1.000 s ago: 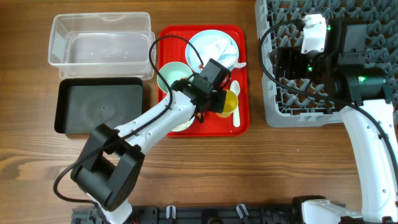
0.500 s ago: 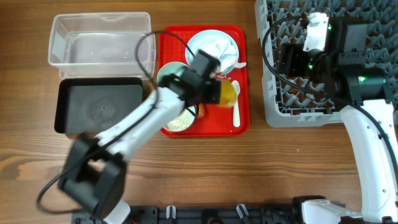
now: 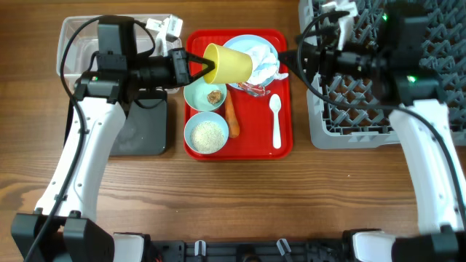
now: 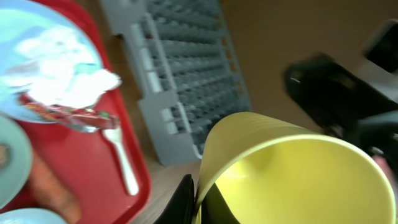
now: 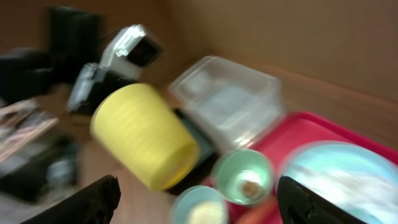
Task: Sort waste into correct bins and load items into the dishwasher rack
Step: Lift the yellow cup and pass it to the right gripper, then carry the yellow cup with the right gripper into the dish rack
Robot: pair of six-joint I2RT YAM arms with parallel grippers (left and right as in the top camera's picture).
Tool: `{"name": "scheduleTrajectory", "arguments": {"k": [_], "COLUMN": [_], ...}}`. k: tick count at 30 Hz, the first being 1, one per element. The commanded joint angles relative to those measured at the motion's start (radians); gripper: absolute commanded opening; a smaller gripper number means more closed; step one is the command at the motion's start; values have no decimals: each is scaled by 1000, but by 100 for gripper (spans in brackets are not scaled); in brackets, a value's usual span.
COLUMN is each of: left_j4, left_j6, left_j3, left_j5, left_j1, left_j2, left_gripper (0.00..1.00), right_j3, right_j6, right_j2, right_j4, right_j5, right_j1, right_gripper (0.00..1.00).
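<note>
Left claw: clamped on the small yellow cup's rim.
Cup: hung on its side over the red tray's back-left part, mouth toward that claw.
Right claw: fingers stood wide apart, holding nothing, near the grey rack's left edge.
White spoon, carrot: lay on the tray.

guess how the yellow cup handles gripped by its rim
The yellow cup looks like thin plastic, probably light and stiff. The left gripper pinches only its rim, so it may pivot or slip. Its round tapered wall would likely roll if laid down.
</note>
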Motion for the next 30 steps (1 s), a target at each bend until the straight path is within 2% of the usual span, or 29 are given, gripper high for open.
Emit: {"name": "scheduleTrajectory", "arguments": {"k": [1,5,11,19,20,22,23,30], "left_j4": [56,90,104,105,108,108,108,119], "left_j6": [33,26,26,26,26,26,26,26], "left_j3": [7,7,7,6,6,6,6,6], "left_j5": [220,252,244,138,138,136,136,136], "left_j1": [3,2,-3,-51,-57,-69,-71,-71], "left_j2": [8,8,8,15,18,21,21,21], "left_gripper": [4,4,4,4,4,4,4,4], "right_j3": [-10,-10,-10,-10,-10,-10,-10,-10], "right_j6": [-27,-36,-61,-60,-59,-58,-51,-33], "right_j2": [114,185,196,196,196,196,196,196], "right_j4": [49,64,84,149,151,153,153,157], "right_j5": [-395,-491,-513,-538,-529,-529,-529,-530], "right_j1": [15,26,52,134,143,150,150,150], "right_gripper": [84,83,83,83,82,69,67,62]}}
